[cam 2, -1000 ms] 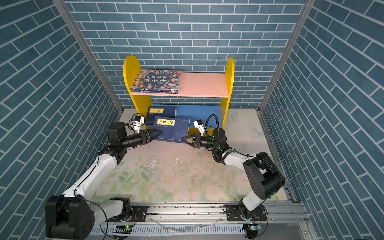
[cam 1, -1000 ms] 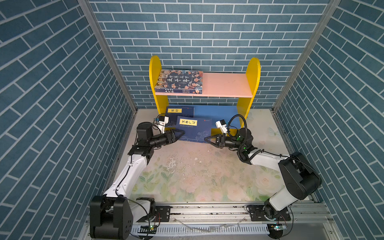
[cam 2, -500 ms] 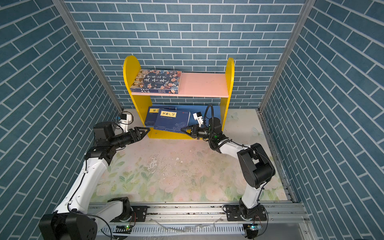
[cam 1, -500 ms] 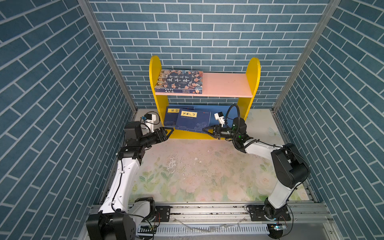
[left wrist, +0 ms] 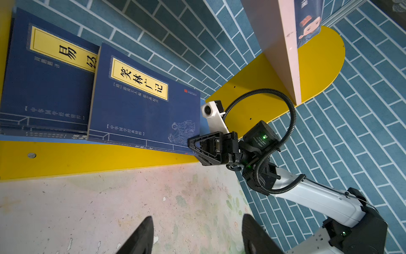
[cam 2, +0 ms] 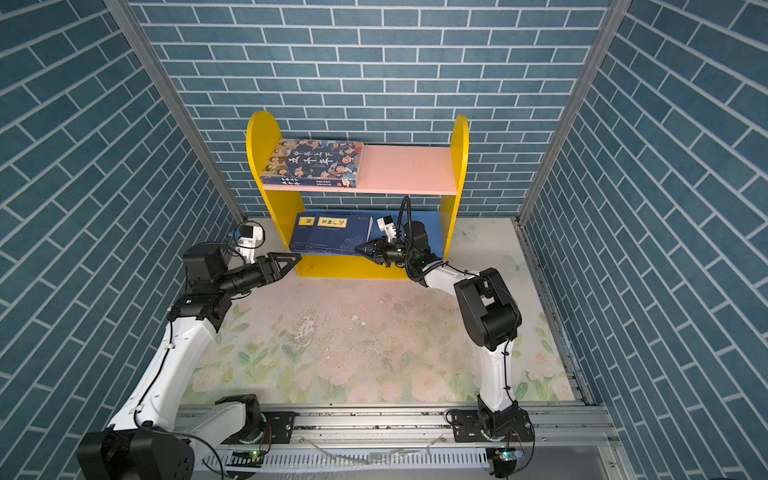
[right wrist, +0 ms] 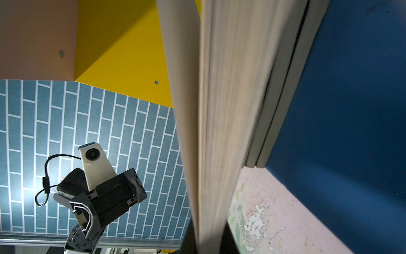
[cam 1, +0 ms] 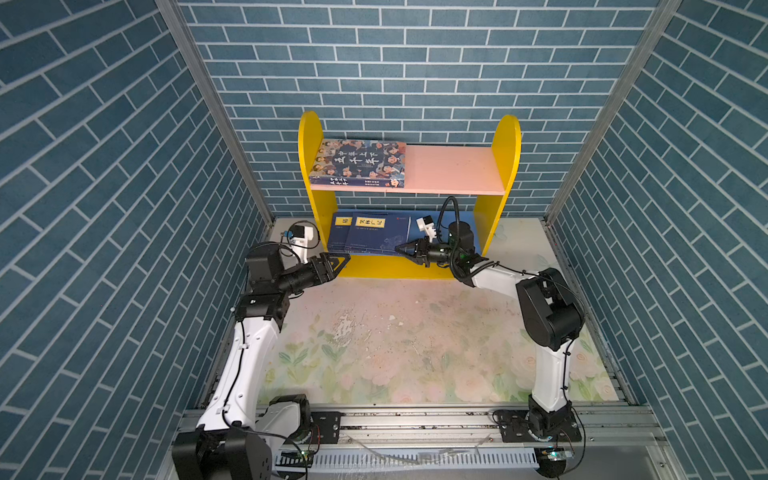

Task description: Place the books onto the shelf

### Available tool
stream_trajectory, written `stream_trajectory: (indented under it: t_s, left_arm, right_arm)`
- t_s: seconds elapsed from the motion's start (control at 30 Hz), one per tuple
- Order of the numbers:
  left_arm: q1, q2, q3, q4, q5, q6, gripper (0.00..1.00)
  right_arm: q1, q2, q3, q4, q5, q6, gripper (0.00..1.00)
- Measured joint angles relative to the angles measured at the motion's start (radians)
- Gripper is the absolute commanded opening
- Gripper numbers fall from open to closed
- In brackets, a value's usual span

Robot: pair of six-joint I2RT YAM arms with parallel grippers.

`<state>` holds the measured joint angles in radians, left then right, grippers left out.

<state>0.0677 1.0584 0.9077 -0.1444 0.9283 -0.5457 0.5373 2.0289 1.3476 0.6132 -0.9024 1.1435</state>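
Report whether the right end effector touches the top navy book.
Touching: right wrist view shows the right end effector gripping page edges of the top navy book.

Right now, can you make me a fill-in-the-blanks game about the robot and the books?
1. The book with cartoon faces lies flat on the ____ top board of the shelf.
2. The right tool is shut on a corner of a navy book that has a ____ title label.
3. The left tool is open and holds ____.

Missing words: pink; yellow; nothing.
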Motion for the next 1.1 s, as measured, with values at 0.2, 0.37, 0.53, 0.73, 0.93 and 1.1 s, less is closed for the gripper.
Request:
stream_trajectory:
  t_s: [0.2, 0.37, 0.53, 0.73, 0.93, 1.1]
  left_arm:
    - [0.0, 0.0, -0.006, 0.003, 0.0, -0.007, 0.66]
    - [0.0, 0.0, -0.007, 0.006, 0.0, -0.008, 0.66]
    - [0.0, 0.0, -0.009, 0.009, 0.0, -0.008, 0.66]
    - [0.0, -0.001, -0.018, 0.012, 0.0, -0.009, 0.66]
    - [0.0, -0.002, -0.022, 0.021, 0.0, -0.013, 0.67]
    - [0.0, -0.006, -0.022, 0.026, 0.001, -0.016, 0.67]
  right_arm:
    - [0.0, 0.048, 0.074, -0.032, -0.006, 0.0, 0.0]
    - [0.0, 0.092, 0.144, -0.063, -0.015, 0.0, 0.0]
    - [0.0, 0.129, 0.193, -0.076, -0.023, 0.0, 0.0]
    - [0.0, 0.149, 0.209, -0.077, -0.027, 0.002, 0.2]
    - [0.0, 0.149, 0.214, -0.112, -0.028, -0.02, 0.43]
    - [0.002, 0.146, 0.234, -0.191, -0.014, -0.072, 0.48]
